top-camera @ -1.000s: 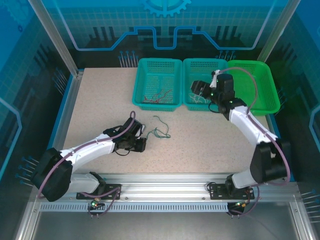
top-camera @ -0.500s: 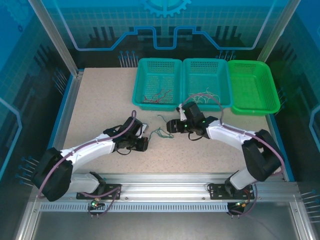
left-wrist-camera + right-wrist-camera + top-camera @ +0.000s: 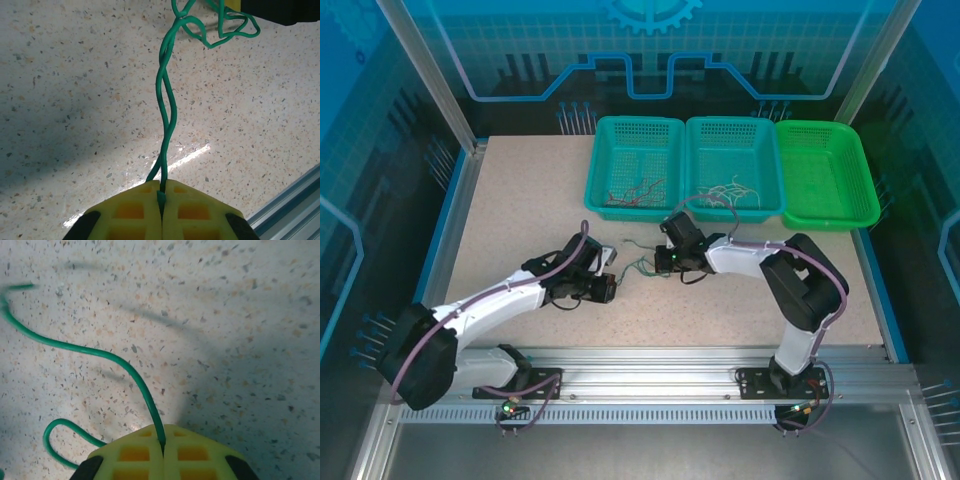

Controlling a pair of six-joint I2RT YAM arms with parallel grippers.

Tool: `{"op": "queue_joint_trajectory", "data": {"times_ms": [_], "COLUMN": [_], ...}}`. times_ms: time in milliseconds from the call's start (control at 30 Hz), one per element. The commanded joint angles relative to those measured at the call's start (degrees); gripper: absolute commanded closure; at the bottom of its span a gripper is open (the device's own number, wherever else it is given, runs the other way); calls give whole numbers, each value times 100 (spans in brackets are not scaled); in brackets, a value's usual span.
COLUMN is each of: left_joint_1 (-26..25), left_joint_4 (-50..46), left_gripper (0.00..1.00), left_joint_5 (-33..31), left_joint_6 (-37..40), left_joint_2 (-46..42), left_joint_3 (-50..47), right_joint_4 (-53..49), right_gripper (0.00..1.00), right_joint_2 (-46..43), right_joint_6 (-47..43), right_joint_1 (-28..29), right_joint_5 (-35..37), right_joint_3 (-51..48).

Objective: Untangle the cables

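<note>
Right gripper (image 3: 163, 442) tight around green cable (image 3: 100, 353)

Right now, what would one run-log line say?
left gripper: shut on green wires | right gripper: shut on green wires | green wires: twisted between grippers | red wires: left basket

Counter (image 3: 520, 200) is speckled beige, terrazzo look, with a blue trim strip (image 3: 444, 235) along its left edge. Enclosure around it: translucent blue back panel (image 3: 520, 60) printed with a grid, circuit traces and a gear graphic (image 3: 652, 12), plus similar blue side panels. Slanted aluminium left post (image 3: 425, 75) and right post (image 3: 875, 60). Extruded aluminium rail (image 3: 650, 372) across the near edge, grey plate (image 3: 640, 450) below. Lighting cool and even, with a soft glare streak (image 3: 187, 156) on the counter in the left wrist view.
</note>
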Motion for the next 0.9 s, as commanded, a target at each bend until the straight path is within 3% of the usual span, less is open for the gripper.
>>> {"op": "queue_joint_trajectory", "data": {"times_ms": [0,167,333,567,867], "left_joint_1": [37,332,582,816,912], "left_joint_4": [-461,-579,-625,-572,-657], "left_gripper": [100,100,100,100,100], "left_joint_5": [-438,-598,-729,-625,-557], "left_joint_6": [-36,-527,-647,-502,-343], "left_joint_2": [-239,-186,-39,272,593], "left_joint_3": [-136,-211,-207,-81,206], "right_joint_4": [-275,-514,-1036,-1504,-1987], "right_gripper": [100,100,100,100,100], "right_joint_2": [-567,-1646,-2877,-4271,-4478], "right_joint_6": [42,169,387,440,404], "right_joint_1": [34,-203,-893,-2800,-4802], "right_joint_5": [674,949,1151,664,-109], "right_joint_3": [-113,-824,-1371,-1591,-1104]}}
